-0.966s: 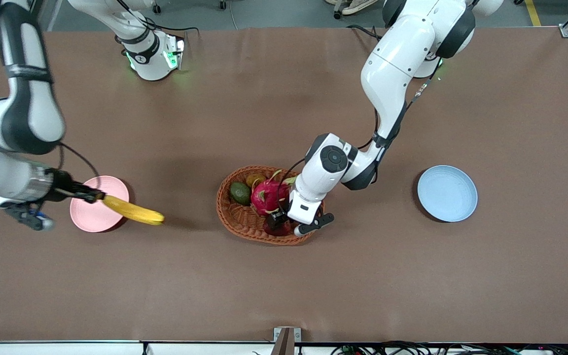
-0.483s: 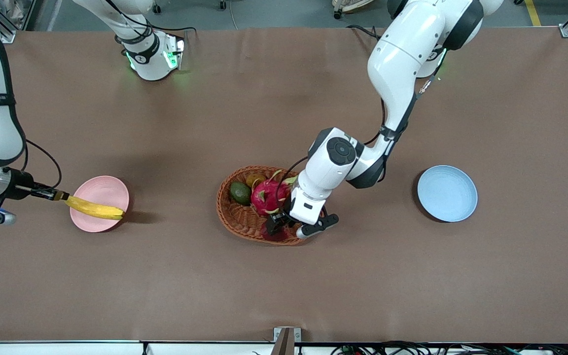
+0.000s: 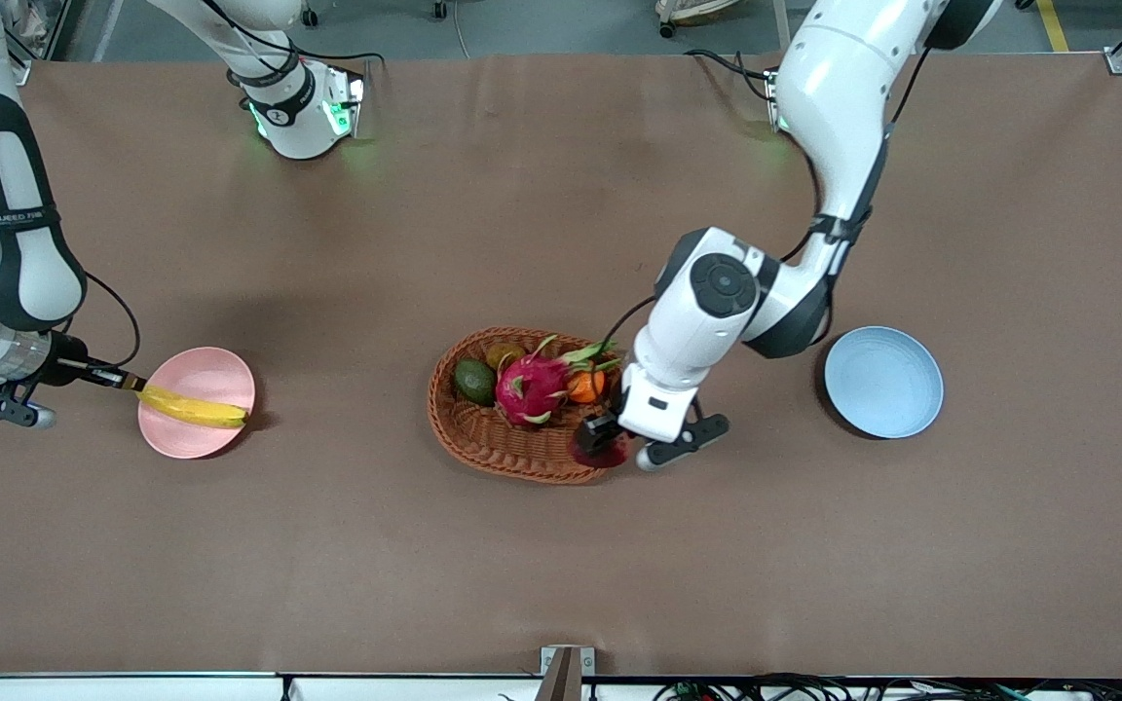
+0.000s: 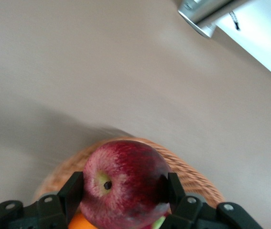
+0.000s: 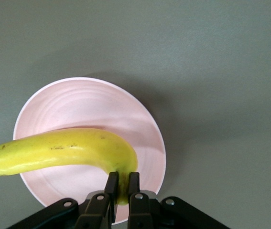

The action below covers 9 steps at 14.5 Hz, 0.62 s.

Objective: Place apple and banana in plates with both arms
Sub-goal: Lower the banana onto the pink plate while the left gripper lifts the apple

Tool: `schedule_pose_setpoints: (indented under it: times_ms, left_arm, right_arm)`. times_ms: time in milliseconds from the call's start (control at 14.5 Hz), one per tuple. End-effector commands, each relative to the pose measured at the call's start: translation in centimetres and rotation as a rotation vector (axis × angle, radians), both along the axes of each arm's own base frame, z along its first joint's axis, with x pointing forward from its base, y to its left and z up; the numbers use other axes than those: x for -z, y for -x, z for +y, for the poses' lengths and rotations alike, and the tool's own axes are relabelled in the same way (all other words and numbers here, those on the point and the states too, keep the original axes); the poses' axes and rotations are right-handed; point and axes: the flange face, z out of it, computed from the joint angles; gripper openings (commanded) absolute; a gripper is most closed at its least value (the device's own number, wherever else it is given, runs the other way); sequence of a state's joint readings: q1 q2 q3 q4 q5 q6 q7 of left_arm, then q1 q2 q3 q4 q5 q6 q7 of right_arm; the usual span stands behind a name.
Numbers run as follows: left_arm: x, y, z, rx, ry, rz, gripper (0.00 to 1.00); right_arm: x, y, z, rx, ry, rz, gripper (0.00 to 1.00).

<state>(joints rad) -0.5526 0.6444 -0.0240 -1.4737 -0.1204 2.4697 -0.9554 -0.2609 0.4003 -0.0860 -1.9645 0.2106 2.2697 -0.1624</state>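
My left gripper (image 3: pixel 605 440) is shut on the dark red apple (image 3: pixel 602 450) and holds it over the rim of the wicker basket (image 3: pixel 483 443); in the left wrist view the apple (image 4: pixel 125 183) fills the jaws of that gripper (image 4: pixel 124 191). My right gripper (image 3: pixel 130 383) is shut on the stem end of the yellow banana (image 3: pixel 193 410), which lies across the pale pink plate (image 3: pixel 201 375). In the right wrist view the banana (image 5: pixel 63 151) sits over the pink plate (image 5: pixel 87 105), held by the gripper (image 5: pixel 123 187). The light blue plate (image 3: pixel 882 381) stands bare toward the left arm's end.
The basket holds a pink dragon fruit (image 3: pixel 530 386), a small orange (image 3: pixel 583 386), a dark green fruit (image 3: pixel 474 381) and another small fruit (image 3: pixel 503 355). A metal bracket (image 3: pixel 566 672) sits at the table's near edge.
The left gripper has lifted the apple out of the basket and moved toward the blue plate. The right gripper has carried the banana back over the pink plate and lowered it.
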Motion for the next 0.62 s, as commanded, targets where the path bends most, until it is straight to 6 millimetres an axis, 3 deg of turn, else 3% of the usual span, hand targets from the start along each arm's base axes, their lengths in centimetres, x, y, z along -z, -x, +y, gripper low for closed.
schedule_pose_setpoints:
  times_ms: [0,69,138,345,552]
  left_arm:
    - [-3.2,2.6,7.7,0.043,-0.068,0.001,0.40]
    - [-3.6,2.7,10.3,0.045,-0.082,0.001,0.40]
    - [-3.8,2.9,12.9,0.053,-0.098,0.004,0.40]
    - [-4.2,3.2,20.3,0.086,-0.142,0.000,0.40]
    - [-2.6,3.3,26.9,0.105,-0.179,0.027,0.40]
  right_arm:
    - [0.0,0.7,-0.7,-0.008,0.000,-0.008,0.37]
    - [0.1,0.7,-0.7,-0.006,-0.002,-0.007,0.82]
    - [0.1,0.6,-0.6,-0.003,-0.004,-0.006,1.00]
    - [-0.5,0.2,0.3,-0.018,-0.011,0.002,1.00]
    - [-4.5,-2.1,2.1,-0.074,-0.040,0.025,1.00]
